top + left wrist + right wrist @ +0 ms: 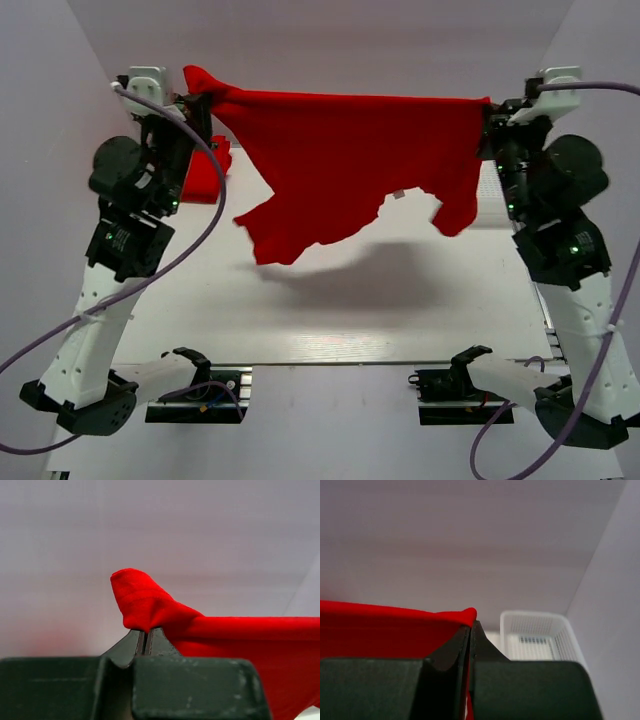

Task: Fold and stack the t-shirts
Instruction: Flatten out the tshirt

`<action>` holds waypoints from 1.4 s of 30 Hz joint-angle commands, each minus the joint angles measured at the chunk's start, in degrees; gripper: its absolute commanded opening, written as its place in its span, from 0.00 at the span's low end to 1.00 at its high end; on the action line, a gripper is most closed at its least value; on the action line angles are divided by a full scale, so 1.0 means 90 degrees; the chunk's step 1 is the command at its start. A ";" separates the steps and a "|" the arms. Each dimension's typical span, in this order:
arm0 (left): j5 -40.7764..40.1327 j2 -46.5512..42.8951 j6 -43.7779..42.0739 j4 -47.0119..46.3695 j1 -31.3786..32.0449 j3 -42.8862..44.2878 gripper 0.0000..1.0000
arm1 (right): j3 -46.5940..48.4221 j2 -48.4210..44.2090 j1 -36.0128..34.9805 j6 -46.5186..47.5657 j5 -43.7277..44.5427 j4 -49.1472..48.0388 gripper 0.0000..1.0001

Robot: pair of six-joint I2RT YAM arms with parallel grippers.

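Above the white table (400,330), a red t-shirt (340,160) is hanging in mid-air, stretched between the two arms. Its long axis is running left to right across the workspace, with the top edge pulled into a nearly level line and the rest draping down toward the near side. The lower edge is falling unevenly, dipping lowest at the left of centre, and a narrower flap is dangling on the right. A small white label (398,194) is showing near the bottom edge.

The left gripper (146,635) is pinching the shirt's left corner, its fingers pressed together on the cloth, and a tuft of fabric is bulging up past the tips. The right gripper (470,627) is clamping the opposite corner the same way, fingers closed on a thin fold.

The cloth is hanging clear of the table and casting a soft shadow (380,275) on it. A second t-shirt (207,172) is lying on the table at far left, partly hidden behind the left arm; how it is folded cannot be told. A white mesh basket (535,632) is sitting by the right wall beyond the right gripper. A purple cable (217,205) is looping down beside the left arm.
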State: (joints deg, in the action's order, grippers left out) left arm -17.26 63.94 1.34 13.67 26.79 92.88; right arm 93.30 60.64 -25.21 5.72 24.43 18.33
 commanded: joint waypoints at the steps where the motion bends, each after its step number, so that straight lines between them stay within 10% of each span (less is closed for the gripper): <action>1: 0.0451 -0.0347 -0.0451 0.0111 -0.0056 0.0606 0.00 | 0.0736 -0.0224 0.0067 0.0672 -0.0282 -0.0093 0.00; 13: 0.1380 -0.1137 -0.0589 0.0444 -0.0115 0.1369 0.00 | 0.1187 -0.1044 0.0077 0.0869 -0.1679 0.0180 0.00; 25: 0.0103 0.0120 -0.0375 0.0561 -0.0115 0.0872 0.00 | -0.0910 -0.0792 0.0077 0.0527 -0.0225 -0.1146 0.00; 35: -0.1637 0.3552 0.0884 -0.0005 -0.0554 -0.0516 0.00 | -0.1414 0.3112 0.0369 0.0039 -0.0144 -0.1597 0.00; 37: -0.1492 0.4346 0.1100 0.0228 -0.0836 0.0018 0.00 | -0.0808 0.4343 0.0486 0.0126 -0.0457 -0.1247 0.19; 39: -0.1404 0.5567 0.1296 0.0754 -0.0983 0.0633 0.33 | 0.0263 0.5466 0.0526 0.0126 -0.0634 -0.0828 0.90; 41: -0.1403 0.6261 0.1355 0.1484 -0.1072 0.1747 0.99 | 0.0822 0.6129 0.0545 0.0108 -0.0760 -0.0193 0.90; 42: -0.1306 0.6535 0.1355 0.1672 -0.1130 0.2089 1.00 | 0.1512 0.6307 0.0574 0.0117 -0.0799 -0.0055 0.90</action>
State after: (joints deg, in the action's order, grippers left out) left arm -27.88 123.07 10.63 22.00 18.31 101.93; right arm 95.02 117.19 -20.71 6.83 18.96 13.98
